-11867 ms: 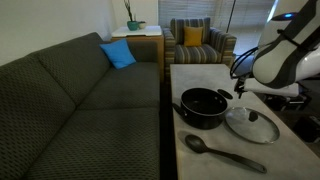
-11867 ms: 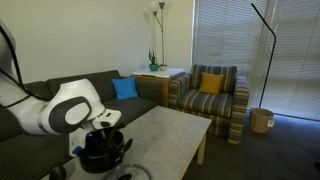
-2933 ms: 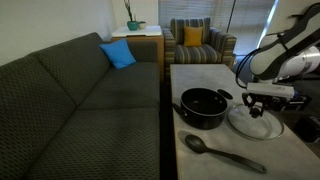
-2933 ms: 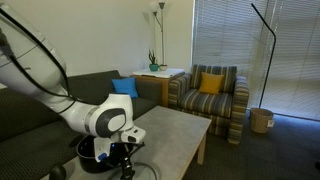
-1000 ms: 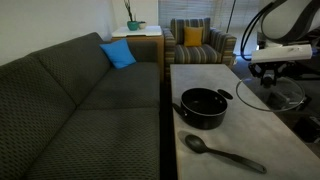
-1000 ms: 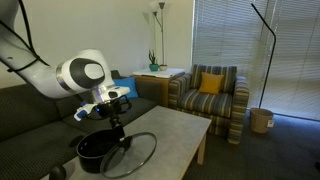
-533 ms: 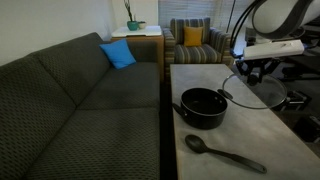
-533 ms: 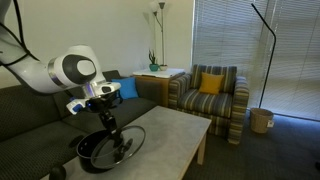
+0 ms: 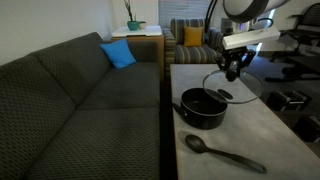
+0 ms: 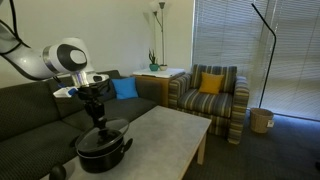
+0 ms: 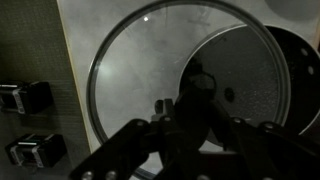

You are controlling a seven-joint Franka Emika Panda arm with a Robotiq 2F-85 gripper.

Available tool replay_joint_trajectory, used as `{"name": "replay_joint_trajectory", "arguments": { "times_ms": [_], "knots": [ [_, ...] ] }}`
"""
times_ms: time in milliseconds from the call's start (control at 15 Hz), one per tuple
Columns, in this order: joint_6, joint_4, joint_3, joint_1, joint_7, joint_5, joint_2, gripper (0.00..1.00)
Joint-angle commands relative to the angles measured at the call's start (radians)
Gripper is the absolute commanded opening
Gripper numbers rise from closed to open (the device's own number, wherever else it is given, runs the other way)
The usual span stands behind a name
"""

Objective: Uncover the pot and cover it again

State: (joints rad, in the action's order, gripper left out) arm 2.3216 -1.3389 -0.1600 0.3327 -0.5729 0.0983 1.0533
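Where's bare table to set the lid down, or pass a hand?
Bare: far end of the table toward the armchair, and the strip beside the pot away from the sofa. Crowded: near end, pot and spoon. Gripper holds the lid partly over the pot.

bare tabletop point(image 9: 195, 75) behind pot point(image 9: 203, 108), spoon point(image 9: 225, 155) in front

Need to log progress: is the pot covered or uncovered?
Uncovered. The gripper holds the glass lid above the pot, offset sideways in the wrist view.

Downward pincer point(image 9: 232, 70), closed, arm aloft
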Motion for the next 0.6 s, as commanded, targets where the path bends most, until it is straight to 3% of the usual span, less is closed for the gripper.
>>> {"name": "replay_joint_trajectory", "arguments": {
  "times_ms": [0,533],
  "knots": [
    [-0.092,0.211,0.041,-0.028,0.112,0.018,0.121,0.13],
    [-0.2,0.594,0.081,-0.063,0.303,-0.004,0.409,0.13]
  ]
}}
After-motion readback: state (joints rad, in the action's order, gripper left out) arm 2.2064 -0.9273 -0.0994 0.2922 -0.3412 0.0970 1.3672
